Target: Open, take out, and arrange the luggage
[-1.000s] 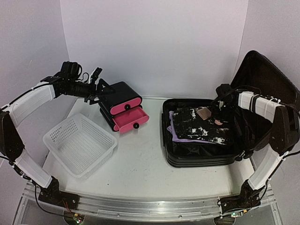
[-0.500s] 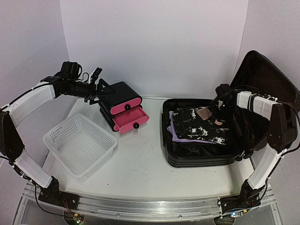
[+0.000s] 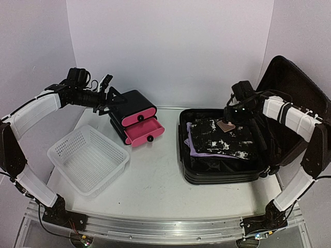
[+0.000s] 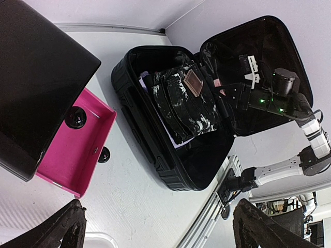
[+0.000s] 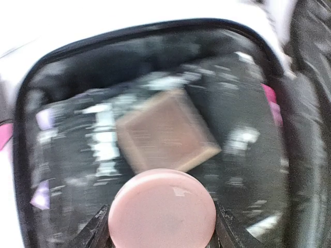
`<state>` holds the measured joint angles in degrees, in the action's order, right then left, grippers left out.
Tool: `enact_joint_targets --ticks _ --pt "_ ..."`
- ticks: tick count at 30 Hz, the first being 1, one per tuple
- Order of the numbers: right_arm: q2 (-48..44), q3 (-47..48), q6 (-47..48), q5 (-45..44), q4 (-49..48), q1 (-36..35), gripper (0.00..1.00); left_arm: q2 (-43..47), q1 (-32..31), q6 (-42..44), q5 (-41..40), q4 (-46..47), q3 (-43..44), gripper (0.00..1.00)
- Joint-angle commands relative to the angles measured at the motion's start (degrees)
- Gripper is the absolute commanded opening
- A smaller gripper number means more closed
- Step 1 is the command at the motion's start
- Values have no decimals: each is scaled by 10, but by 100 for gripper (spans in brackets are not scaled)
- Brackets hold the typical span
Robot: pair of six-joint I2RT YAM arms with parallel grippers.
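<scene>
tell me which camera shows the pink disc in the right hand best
Right wrist: the pink disc sits large between the fingers of the right hand, slightly blurred. Top view and left wrist view show only a bit of it.

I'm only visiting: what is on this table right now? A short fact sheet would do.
luggage: open, lid up, black-and-white garment inside
right gripper: shut on a pink disc, above the luggage
left gripper: open, holding nothing, near the drawer box
drawer box: black, one pink drawer pulled out
basket: white mesh, front-left of the drawer box

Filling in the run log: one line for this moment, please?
luggage: open | right gripper: shut on pink disc | left gripper: open
</scene>
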<state>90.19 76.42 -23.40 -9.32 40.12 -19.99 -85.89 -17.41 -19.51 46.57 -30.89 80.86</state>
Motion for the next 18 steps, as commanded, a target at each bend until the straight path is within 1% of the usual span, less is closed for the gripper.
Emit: enact_joint_targets --ticks 1,3,8,13,18 --pt "50 81 20 25 -39 -79 41 4 0 3 9 26 3 99" --pt "89 115 26 41 -51 -120 41 3 1 4 6 25 2 99" --pt "200 231 52 64 -69 -196 41 -4 1 2 13 26 3 99" --pt "314 355 65 115 -75 -249 41 2 1 3 8 25 3 99" --pt "403 462 89 127 -70 -282 43 4 0 3 9 26 3 99"
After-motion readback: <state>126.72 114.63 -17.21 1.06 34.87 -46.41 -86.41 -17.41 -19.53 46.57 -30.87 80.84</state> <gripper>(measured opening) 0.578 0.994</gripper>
